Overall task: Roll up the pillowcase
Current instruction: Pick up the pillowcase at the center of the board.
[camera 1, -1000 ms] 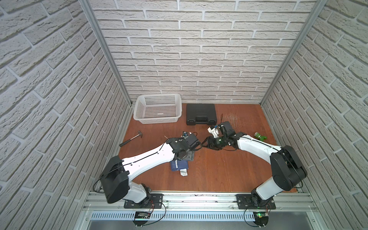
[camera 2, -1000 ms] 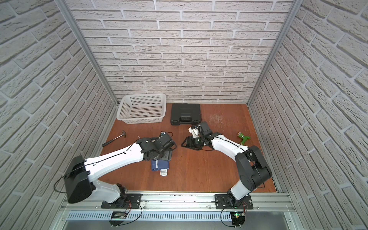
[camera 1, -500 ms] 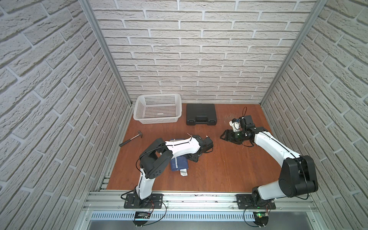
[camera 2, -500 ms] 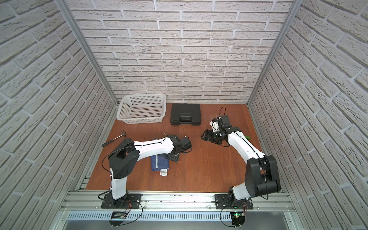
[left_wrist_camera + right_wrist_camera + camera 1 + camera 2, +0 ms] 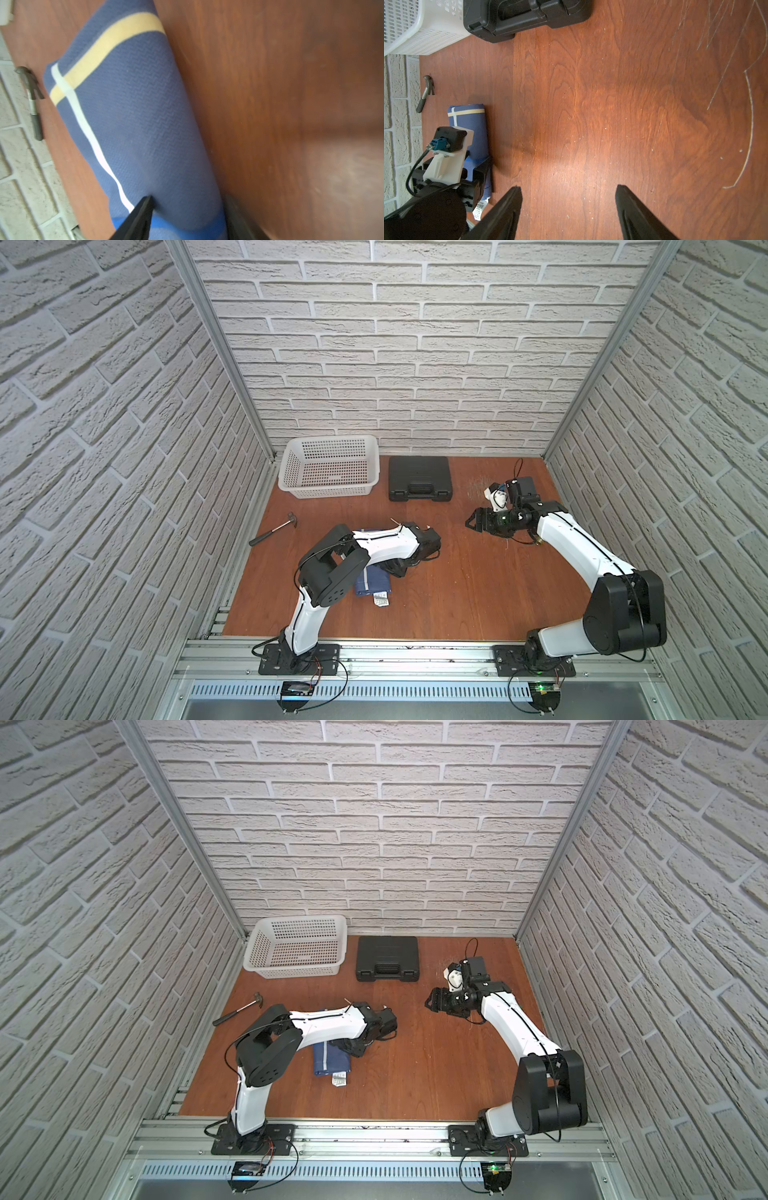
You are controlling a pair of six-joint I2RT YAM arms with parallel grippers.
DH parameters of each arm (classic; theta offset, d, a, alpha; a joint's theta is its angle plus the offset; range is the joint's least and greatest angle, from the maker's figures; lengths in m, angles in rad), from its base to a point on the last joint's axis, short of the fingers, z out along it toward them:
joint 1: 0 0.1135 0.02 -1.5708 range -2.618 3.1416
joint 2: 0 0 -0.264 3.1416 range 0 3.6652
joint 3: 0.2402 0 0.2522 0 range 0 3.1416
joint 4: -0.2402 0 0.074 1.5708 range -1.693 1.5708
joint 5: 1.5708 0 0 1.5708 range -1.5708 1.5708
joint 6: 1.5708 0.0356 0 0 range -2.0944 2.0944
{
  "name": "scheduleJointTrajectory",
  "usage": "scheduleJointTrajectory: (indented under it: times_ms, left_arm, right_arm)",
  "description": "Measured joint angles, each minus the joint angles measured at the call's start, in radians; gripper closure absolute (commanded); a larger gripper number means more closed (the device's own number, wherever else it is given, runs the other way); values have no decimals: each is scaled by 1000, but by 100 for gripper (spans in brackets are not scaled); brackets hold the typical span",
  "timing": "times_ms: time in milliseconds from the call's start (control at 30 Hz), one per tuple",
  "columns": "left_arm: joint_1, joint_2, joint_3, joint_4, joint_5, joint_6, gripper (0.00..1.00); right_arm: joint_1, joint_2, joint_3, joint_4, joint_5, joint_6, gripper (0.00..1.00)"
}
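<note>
**Figure: late stage of the rolling task, both top views and both wrist views.**

The pillowcase lies on the tabletop as 1 partly rolled navy strip. It sits left of centre and partly under the left forearm. Its white care tag sticks out at the end nearest the front rail. In the left wrist view, 1 yellow stripe and 1 white line cross near the roll's far end, and some flat, unrolled cloth shows beside it.

The left hand straddles the roll near its tag end, with 1 finger against one flank and the other on top of the cloth. Whether the fingers actually pinch the cloth cannot be told.

The right hand hovers over bare wood, well apart from the roll. Its jaws stand wide apart and hold nothing.

The white basket and the black case stand at the back wall. The hammer lies near the left wall. None of the 3 touches the cloth.

Progress, as a judgement: the rolling itself appears unfinished, since part of the cloth is still flat. What seems left is for the left hand to grip the cloth and for the flat part to be rolled up. It cannot be told whether the roll would hold its shape unaided.
</note>
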Motion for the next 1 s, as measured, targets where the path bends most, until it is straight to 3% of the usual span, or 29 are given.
scheduleJointTrajectory:
  times_ms: [300, 433, 733, 1000]
  left_arm:
    - [-5, 75, -10, -92, -93, 33, 79]
    - [-1, 91, -23, -101, -102, 53, 100]
    - [6, 85, -18, -135, -133, 104, 100]
    - [34, -40, -10, -211, -264, 141, 100]
  right_arm:
    - [-3, 0, 1, -1, -4, -11, 22]
    - [-5, 0, 1, 0, -10, -12, 21]
    - [-5, 3, 11, 2, -31, -11, 18]
    - [-5, 8, 34, 11, -42, -12, 14]
